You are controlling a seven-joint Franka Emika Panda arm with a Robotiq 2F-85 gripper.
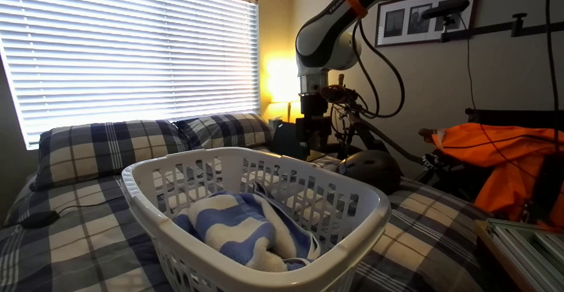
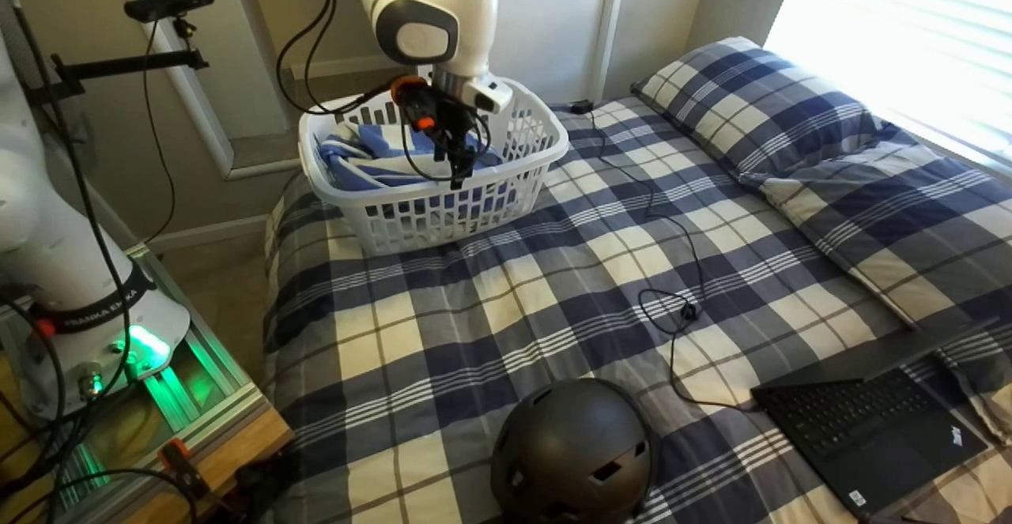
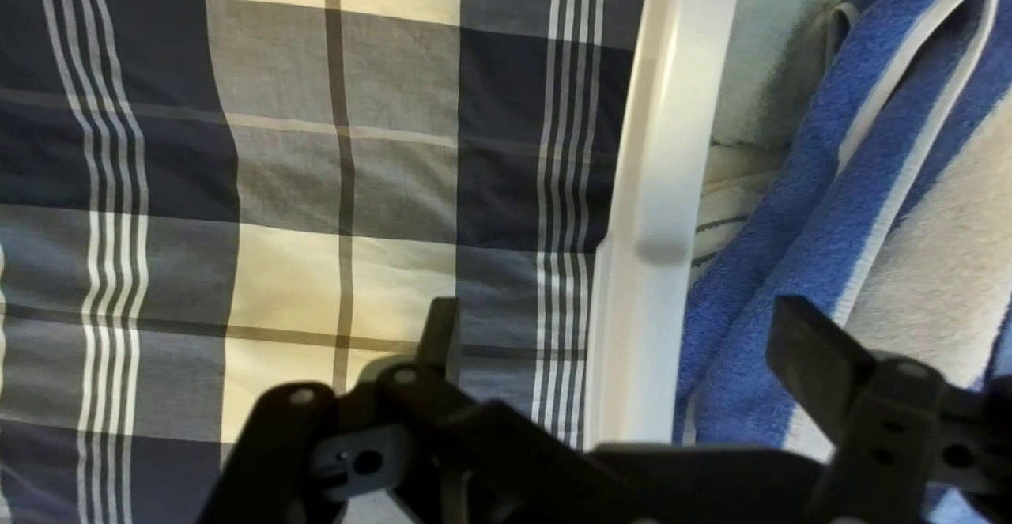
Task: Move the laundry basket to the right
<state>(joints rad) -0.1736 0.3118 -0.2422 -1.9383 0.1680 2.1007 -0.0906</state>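
The laundry basket is white with slotted sides; it stands upright on the plaid bed in both exterior views. A blue-and-white striped cloth lies inside it. My gripper points down at the basket's rim on the side nearer the helmet. In the wrist view my gripper is open, with the white rim running between its fingers. One finger is over the bed side, the other over the cloth. The fingers appear apart from the rim; their exact height is unclear.
A dark helmet sits on the bed. An open laptop with a cable lies nearer the pillows. The robot base stands beside the bed. A lamp is in the corner.
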